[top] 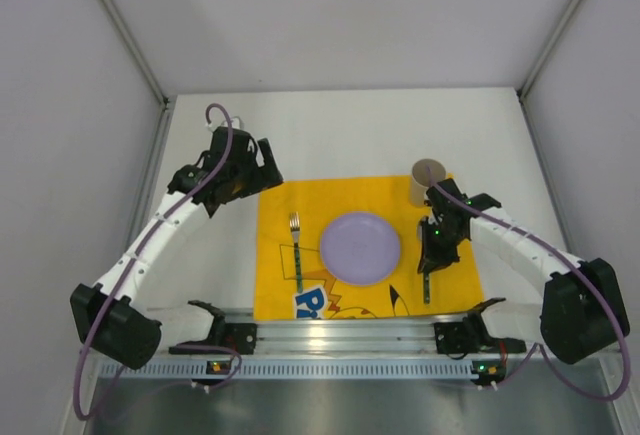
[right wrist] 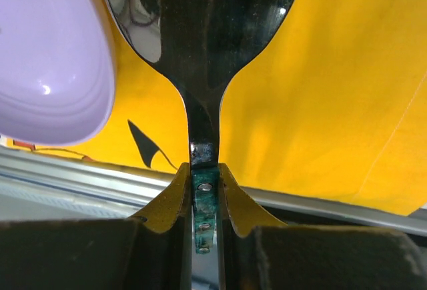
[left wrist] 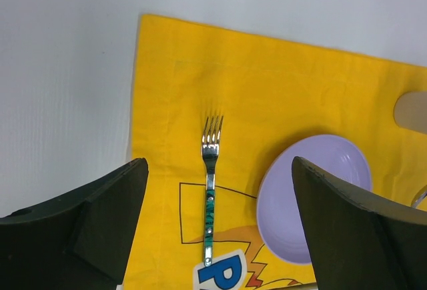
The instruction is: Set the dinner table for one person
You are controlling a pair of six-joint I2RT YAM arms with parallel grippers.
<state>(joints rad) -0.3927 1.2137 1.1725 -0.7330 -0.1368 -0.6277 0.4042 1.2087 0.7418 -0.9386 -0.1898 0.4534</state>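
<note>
The white dinner table (top: 350, 130) bears a yellow cartoon-print mat (top: 340, 195). A lilac plate (top: 360, 247) lies at the mat's middle. A fork (top: 296, 250) with a green handle lies left of it, tines pointing away. A tan cup (top: 427, 181) stands at the mat's far right corner. My right gripper (top: 430, 255) is shut on the green handle of a spoon (right wrist: 203, 37), low over the mat just right of the plate (right wrist: 47, 57). My left gripper (top: 262, 170) is open and empty above the mat's far left corner. Its view shows the fork (left wrist: 210, 190) and the plate (left wrist: 313, 200).
A metal rail (top: 350, 333) runs along the table's near edge, just past the mat's front. Grey walls close in the table at the left, right and back. Bare white tabletop (left wrist: 67, 70) lies left of the mat and behind it.
</note>
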